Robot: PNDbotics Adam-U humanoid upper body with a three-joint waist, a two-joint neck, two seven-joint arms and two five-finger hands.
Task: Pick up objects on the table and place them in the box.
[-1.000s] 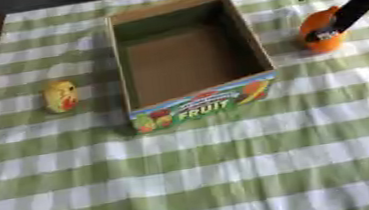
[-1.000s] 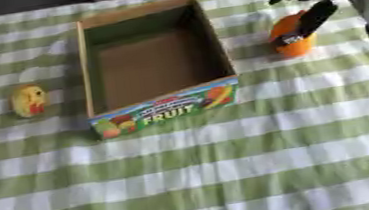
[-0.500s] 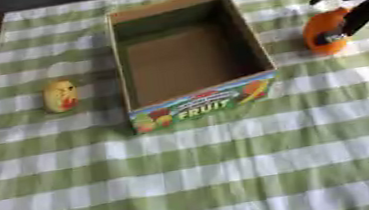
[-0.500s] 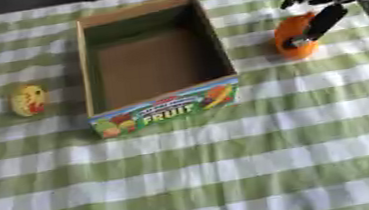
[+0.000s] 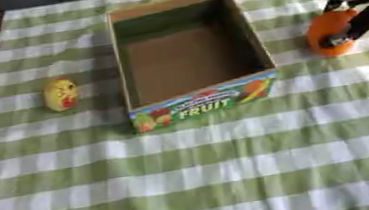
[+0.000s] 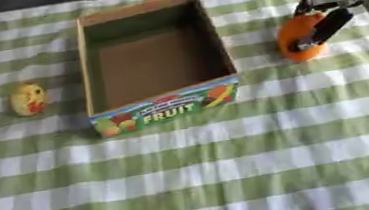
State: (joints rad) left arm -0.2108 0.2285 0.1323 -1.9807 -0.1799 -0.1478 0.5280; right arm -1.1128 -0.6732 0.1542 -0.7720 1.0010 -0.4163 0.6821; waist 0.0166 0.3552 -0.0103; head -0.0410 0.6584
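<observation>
Right hand (image 6: 327, 6) at two o'clock curls around the orange (image 6: 297, 37), which rests on the cloth (image 6: 230, 162). Box (image 6: 160, 107) sits centre; yellow fruit (image 6: 28, 99) at nine o'clock.

Clearance and obstructions, desk (image 5: 231, 171)

Box (image 5: 186, 51): open top, inside bare, tall walls on all sides. Near checked cloth bare. Yellow object (image 5: 61, 94) lies well left of box. Right robot hand (image 6: 335, 8) with orange object (image 6: 296, 38) fills the strip right of box.

The robot hand (image 6: 328, 9) is black, with slim segmented fingers; a silver-grey joint sits at its wrist.
</observation>
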